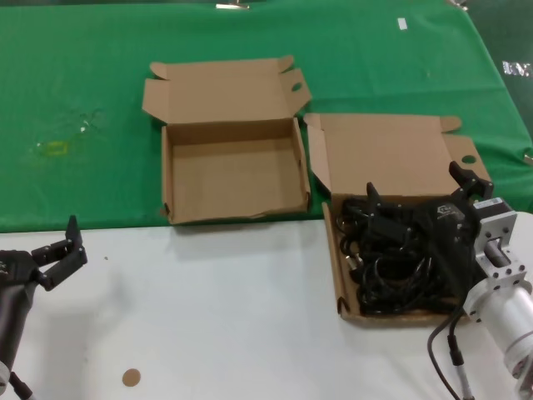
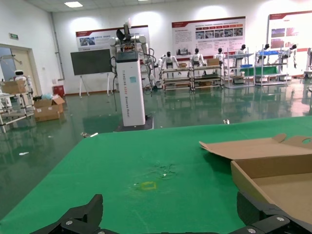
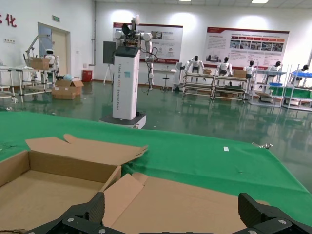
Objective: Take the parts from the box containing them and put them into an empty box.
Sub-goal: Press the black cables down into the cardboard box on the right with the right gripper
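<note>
Tabletop (image 1: 208, 317) first: white along the near side, with a green cloth (image 1: 83, 83) over the far half. Two open cardboard boxes sit where cloth meets white. The empty box (image 1: 233, 179) lies in the middle with its lid folded back flat on the green; it also shows in the left wrist view (image 2: 278, 180) and the right wrist view (image 3: 39, 190). Just beside it, to the robot's right and nearly touching at the corner, is the full box (image 1: 391, 158), lid back too, its tray packed with a tangle of black parts (image 1: 391, 267).

Right tool (image 1: 420, 196) is over that tray, fingers spread wide apart above the parts, holding nothing that I can see. Left tool (image 1: 58, 254) hangs low over the white near the left edge, well apart from both boxes, fingers apart and empty.

Smallest of all, a brown disc (image 1: 131, 377) on the white near the front.
</note>
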Controlling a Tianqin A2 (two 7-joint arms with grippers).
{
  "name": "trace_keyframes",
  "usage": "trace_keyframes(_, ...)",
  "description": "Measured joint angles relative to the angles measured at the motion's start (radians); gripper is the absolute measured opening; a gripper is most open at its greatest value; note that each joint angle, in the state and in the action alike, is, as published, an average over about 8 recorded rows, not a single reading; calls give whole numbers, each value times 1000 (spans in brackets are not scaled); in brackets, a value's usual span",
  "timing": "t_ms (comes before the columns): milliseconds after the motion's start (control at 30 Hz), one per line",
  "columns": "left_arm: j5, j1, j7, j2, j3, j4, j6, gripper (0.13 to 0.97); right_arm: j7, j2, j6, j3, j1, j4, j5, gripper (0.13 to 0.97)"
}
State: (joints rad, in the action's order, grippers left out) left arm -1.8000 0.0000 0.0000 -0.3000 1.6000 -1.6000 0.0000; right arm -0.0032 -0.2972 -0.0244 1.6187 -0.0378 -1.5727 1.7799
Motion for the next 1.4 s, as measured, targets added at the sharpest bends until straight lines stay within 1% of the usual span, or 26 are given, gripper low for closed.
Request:
trace_keyframes(167, 0, 0, 0, 0, 0, 0, 0, 955, 0, 0, 0, 0, 0, 0, 0, 966)
trace_keyframes(433, 0, 0, 0, 0, 0, 0, 0, 879, 0, 0, 0, 0, 0, 0, 0, 966)
trace_keyframes(467, 0, 0, 0, 0, 0, 0, 0, 879, 0, 0, 0, 0, 0, 0, 0, 966)
trace_keyframes(733, 0, 0, 0, 0, 0, 0, 0, 732, 5, -7, 9, 9, 0, 0, 5, 966)
trace_keyframes(867, 0, 0, 0, 0, 0, 0, 0, 732, 14, -22, 27, 27, 0, -1, 16, 966)
trace_keyframes(1133, 0, 0, 0, 0, 0, 0, 0, 515, 17, -79, 69, 78, -13, -2, 54, 966)
trace_keyframes(1167, 0, 0, 0, 0, 0, 0, 0, 515, 16, -91, 74, 86, -17, -2, 60, 966)
trace_keyframes(1400, 0, 0, 0, 0, 0, 0, 0, 346, 19, -194, 62, 125, -52, 13, 89, 966)
